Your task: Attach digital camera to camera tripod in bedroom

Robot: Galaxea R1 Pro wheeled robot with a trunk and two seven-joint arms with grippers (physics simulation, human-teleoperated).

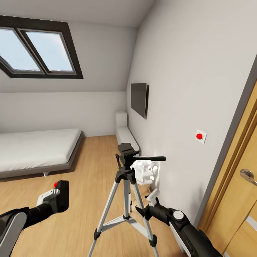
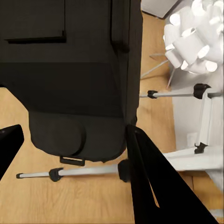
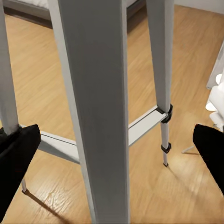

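Left tool (image 1: 53, 200) clamps digital camera (image 1: 61, 194), held low, left of camera tripod (image 1: 125, 185), staged for lift onto its head. Right tool (image 1: 152, 198) open beside tripod leg, apparently steadying; white floor lamp (image 1: 144, 172) just behind.

The black digital camera (image 1: 61, 195) is held in the left gripper at lower left, while the silver-legged camera tripod (image 1: 125, 200) is standing upright at bottom centre.
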